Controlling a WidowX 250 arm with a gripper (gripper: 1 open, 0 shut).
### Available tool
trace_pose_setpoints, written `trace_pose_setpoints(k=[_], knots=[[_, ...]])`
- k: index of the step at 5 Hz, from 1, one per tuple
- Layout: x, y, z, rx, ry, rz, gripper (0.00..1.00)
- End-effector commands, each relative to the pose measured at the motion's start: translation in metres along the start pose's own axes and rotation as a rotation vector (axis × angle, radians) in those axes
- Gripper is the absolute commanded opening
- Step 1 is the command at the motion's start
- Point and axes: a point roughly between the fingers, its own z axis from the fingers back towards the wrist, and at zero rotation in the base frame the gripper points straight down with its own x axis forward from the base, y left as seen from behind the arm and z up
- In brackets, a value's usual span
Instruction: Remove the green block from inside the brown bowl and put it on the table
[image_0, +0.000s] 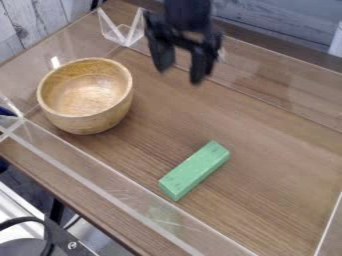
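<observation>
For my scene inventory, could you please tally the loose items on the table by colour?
Green: 1, the green block
Tan: 1, the brown bowl
Total: 2

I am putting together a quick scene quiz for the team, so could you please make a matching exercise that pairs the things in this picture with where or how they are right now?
Things:
1. green block
2. brown bowl
3. pincer
4. table

States:
A. open, above the far part of the table, holding nothing
B. lying flat on the tabletop, towards the near edge
C. wood-grain, edged with low clear walls
D. upright on the left, with nothing inside

Pairs: 1-B, 2-D, 3-A, 4-C
</observation>
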Motion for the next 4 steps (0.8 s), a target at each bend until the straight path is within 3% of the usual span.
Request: trace_pose_setpoints(k=[1,2,3,4], knots=[[0.018,0.043,0.031,0.028,-0.083,0.091,1.00],[0.016,0.082,0.041,0.046,-0.097,0.201,1.00],[0.013,0.101,0.030,0.040,-0.090,0.265,1.00],[0.019,0.095,0.019,0.021,-0.077,0.273,1.00]])
